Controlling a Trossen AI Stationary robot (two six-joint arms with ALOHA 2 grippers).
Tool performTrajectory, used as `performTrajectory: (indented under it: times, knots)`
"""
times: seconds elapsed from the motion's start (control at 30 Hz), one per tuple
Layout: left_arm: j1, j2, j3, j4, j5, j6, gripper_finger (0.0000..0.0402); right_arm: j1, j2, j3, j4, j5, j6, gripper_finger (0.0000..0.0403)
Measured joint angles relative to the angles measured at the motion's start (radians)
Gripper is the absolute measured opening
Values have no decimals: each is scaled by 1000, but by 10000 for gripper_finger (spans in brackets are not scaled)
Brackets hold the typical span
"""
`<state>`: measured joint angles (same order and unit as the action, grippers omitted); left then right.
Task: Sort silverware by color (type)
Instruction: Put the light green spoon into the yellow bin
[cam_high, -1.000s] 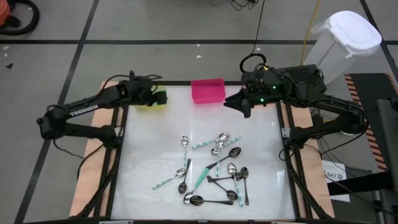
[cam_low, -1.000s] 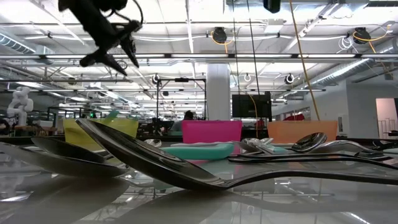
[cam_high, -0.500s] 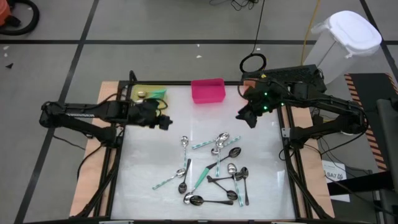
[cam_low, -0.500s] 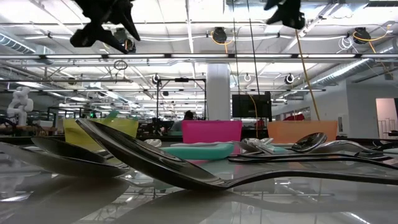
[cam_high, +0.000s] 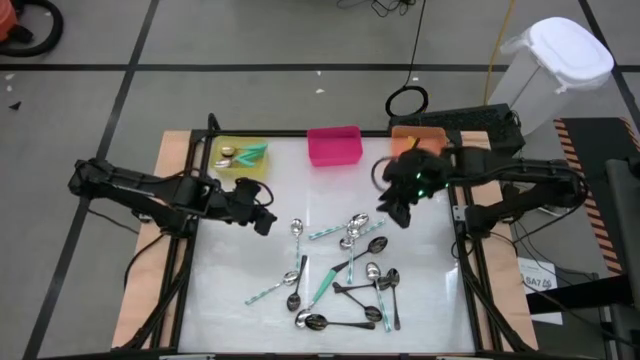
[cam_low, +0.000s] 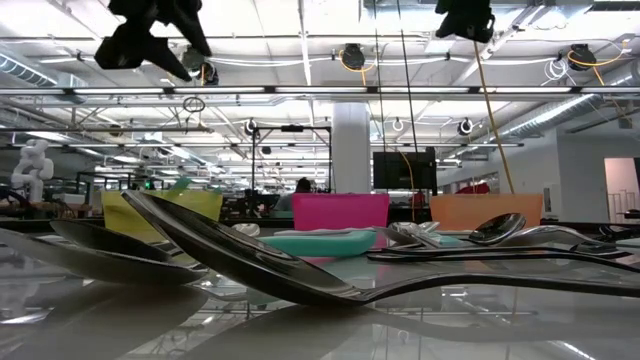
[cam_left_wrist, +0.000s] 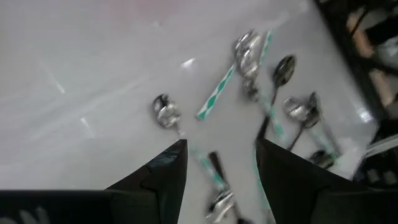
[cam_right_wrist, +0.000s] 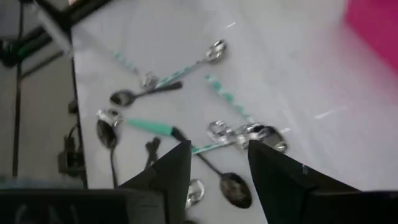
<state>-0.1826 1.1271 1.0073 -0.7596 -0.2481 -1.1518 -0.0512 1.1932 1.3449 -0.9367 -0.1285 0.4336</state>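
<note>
Both arms above the spoon pile (cam_high: 345, 270).
My left gripper (cam_high: 262, 222) and right gripper (cam_high: 392, 212) hang spread, empty.

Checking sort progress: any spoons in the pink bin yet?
No: in the high view the pink bin shows only its bare pink floor, while the yellow bin already holds a few spoons.
</note>
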Motion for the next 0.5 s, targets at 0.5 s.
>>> performTrajectory:
  times: [0.5]
  knots:
    - [-141, 5, 0, 4, 16, 16, 191, 296, 314, 0, 236, -84, -245, 157]
